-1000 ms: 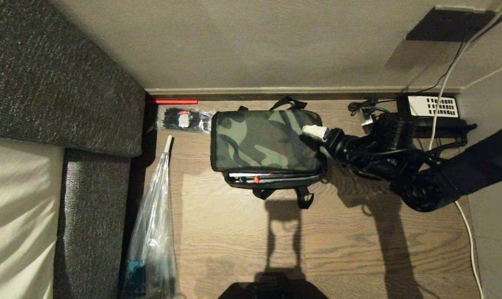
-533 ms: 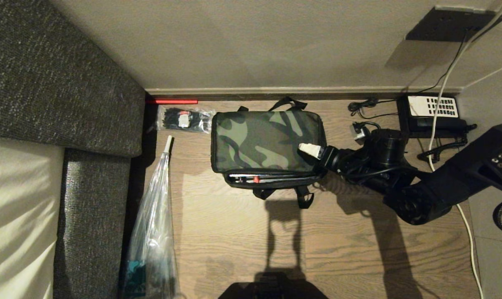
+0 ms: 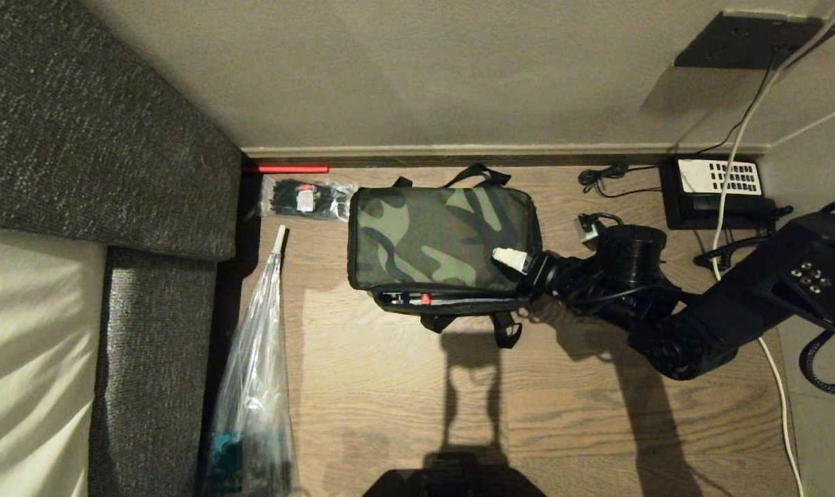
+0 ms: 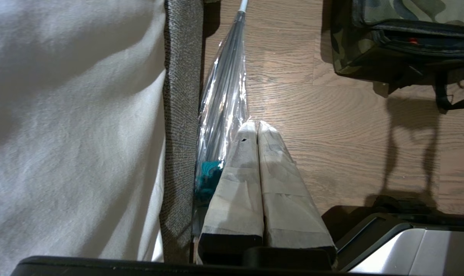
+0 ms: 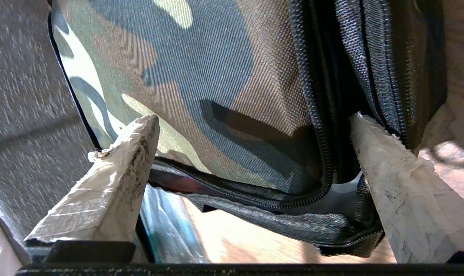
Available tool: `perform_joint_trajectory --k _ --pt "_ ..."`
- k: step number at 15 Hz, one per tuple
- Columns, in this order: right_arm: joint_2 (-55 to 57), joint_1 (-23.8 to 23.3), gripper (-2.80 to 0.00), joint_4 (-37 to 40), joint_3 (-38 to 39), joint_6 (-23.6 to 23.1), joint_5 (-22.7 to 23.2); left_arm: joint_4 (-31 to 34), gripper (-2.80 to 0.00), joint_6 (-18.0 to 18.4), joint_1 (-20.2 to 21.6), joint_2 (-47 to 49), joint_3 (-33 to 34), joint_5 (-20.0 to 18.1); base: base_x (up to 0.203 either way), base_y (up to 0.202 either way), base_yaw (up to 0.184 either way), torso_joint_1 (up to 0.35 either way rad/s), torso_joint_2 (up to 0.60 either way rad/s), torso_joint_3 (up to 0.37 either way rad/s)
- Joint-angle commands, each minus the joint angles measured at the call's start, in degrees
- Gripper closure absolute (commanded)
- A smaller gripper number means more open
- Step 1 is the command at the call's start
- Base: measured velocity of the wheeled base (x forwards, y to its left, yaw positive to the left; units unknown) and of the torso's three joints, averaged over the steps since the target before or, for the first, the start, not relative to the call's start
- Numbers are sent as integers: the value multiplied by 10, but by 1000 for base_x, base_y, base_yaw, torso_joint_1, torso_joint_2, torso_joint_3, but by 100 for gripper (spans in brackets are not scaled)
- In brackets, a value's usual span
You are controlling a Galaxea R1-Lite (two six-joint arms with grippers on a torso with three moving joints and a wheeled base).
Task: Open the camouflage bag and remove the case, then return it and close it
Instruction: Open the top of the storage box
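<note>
Wood-plank floor (image 3: 404,393), beige wall (image 3: 424,69) with skirting — grey tweed sofa (image 3: 79,138), cream cushion (image 3: 24,359)

The scene is dim and warm. Light comes from above and throws long, hard shadows on the wooden floor (image 3: 404,386) in front of the camouflage bag (image 3: 438,235). The clear plastic sleeve (image 4: 224,99) left of the bag shows bright glare. In the right wrist view, the bag's cloth is sharp; the floor behind it is blurred and overexposed.

I work in a home living room: grey fabric sofa (image 3: 100,138) beside me, wood-plank floor (image 3: 404,400) beneath my fingers, corded telephone (image 3: 718,190) by the skirting.
</note>
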Motion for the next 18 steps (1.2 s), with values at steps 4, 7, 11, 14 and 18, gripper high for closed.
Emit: perform_joint_trajectory --k 4,7,11,14,18 --pt "-12 17 -280 -10 -18 72 3 0 0 0 0 -1 1 0 0 0 0 0 0 0" --pt "-38 18 -280 -4 -33 165 4 0 0 0 0 -1 2 0 0 0 0 0 0 0" --pt "-60 18 -280 2 -73 225 -3 0 0 0 1 -1 2 0 0 0 0 0 0 0" --pt "-68 14 -280 16 -128 296 -17 0 0 0 1 -1 1 0 0 0 0 0 0 0" --pt "-70 -12 -280 80 -225 304 -37 0 0 0 0 -1 2 0 0 0 0 0 0 0"
